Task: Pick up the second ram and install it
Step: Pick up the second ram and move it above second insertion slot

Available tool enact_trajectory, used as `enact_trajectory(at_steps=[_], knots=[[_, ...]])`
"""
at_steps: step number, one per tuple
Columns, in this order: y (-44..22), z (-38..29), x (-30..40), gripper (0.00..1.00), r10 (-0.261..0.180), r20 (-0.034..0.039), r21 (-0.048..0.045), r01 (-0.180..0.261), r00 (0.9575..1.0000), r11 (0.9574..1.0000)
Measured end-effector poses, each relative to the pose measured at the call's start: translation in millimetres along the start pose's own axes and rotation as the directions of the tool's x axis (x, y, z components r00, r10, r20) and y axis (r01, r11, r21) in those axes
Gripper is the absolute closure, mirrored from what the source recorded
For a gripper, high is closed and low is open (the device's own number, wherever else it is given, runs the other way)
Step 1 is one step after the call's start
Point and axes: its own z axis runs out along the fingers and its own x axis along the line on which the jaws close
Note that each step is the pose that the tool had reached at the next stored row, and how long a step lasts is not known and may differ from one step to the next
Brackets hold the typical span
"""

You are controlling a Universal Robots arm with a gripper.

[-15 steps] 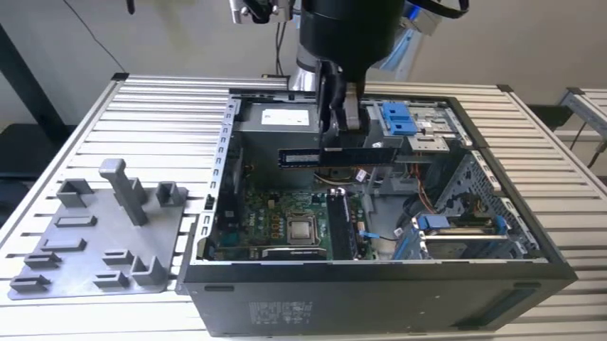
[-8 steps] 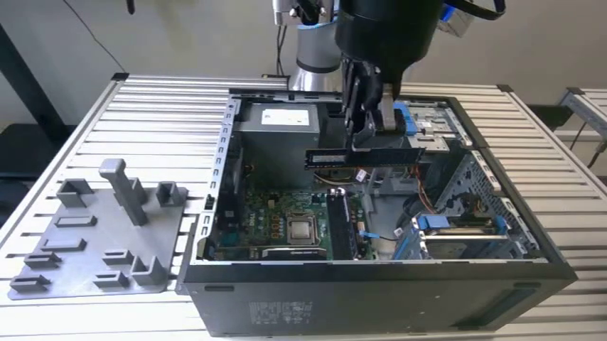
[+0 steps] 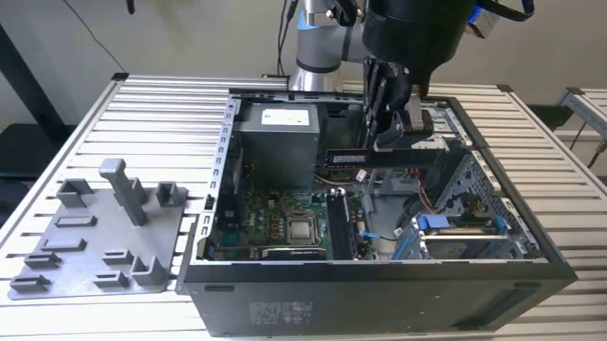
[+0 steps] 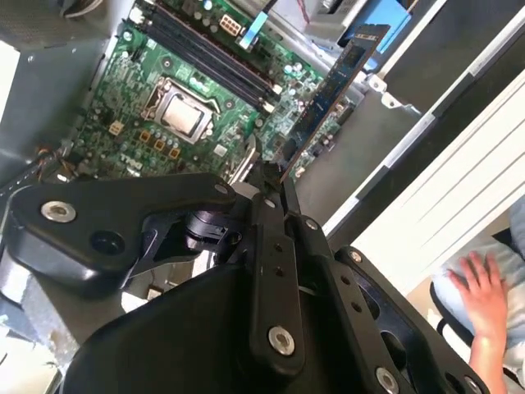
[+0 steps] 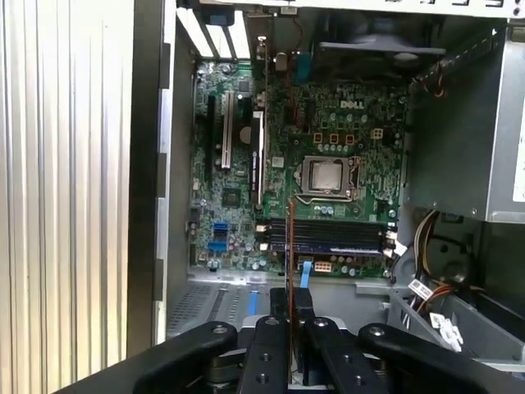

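The gripper (image 3: pixel 396 142) hangs over the open computer case (image 3: pixel 379 298) with its two fingers closed onto the second ram (image 3: pixel 360 158) near its middle, which is clamped between them. In the exterior view the card lies level and lengthwise, projecting from the fingers toward the exterior view's left and right, in the air to the right of the power supply (image 3: pixel 275 135) and clear of the motherboard (image 3: pixel 270 213). In the second wrist view the card (image 4: pixel 328 98) extends straight out from the gripper (image 4: pixel 271 174). In the first wrist view it appears edge-on as a thin line (image 5: pixel 289 238) rising from the gripper (image 5: pixel 289 302) across the memory slots (image 5: pixel 336 234). It is not seated in any slot. A dark memory stick (image 3: pixel 340 224) stands upright in the board just beside the CPU socket (image 3: pixel 301 229). A white label sits on top of the power supply, a small white tag hangs below the held card, and a block of pale print marks the outer case panel; none of this print can be made out. Bright-blue drive clips (image 3: pixel 431 222) sit in the drive cage at the exterior view's right. The case rests on a slatted metal table (image 3: pixel 161 121). A grey fixture tray (image 3: pixel 95 241) with upright holders lies at the exterior view's left. A pale wall and hanging cables stand behind. A person's hand (image 4: pixel 484 295) rests beyond the table edge.
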Motion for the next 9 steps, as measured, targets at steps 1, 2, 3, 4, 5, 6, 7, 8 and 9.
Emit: enact_trajectory(at_steps=[1,2,3,4,5,6,7,8,9], knots=[[-0.3,0.1,0.0,0.86,0.009,-0.0002,-0.0001,-0.009,1.0000,1.0000],[-0.4,0.2,0.0,0.86,0.021,-0.0003,-0.0003,-0.021,0.9998,0.9998],[-0.5,0.3,0.0,0.86,0.033,-0.0003,-0.0005,-0.033,0.9995,0.9995],[-0.6,0.3,0.0,0.86,0.043,-0.0005,-0.0007,-0.043,0.9991,0.9991],[-0.6,0.3,0.0,0.86,0.046,-0.0006,-0.0008,-0.046,0.9989,0.9989],[-0.6,0.3,0.0,0.86,0.046,-0.0006,-0.0008,-0.046,0.9989,0.9989],[-0.6,0.3,0.0,0.86,0.046,-0.0006,-0.0008,-0.046,0.9989,0.9989],[-0.6,0.3,0.0,0.86,0.046,-0.0005,-0.0008,-0.046,0.9989,0.9989],[-0.6,0.3,0.0,0.86,0.047,-0.0005,-0.0008,-0.047,0.9989,0.9989]])
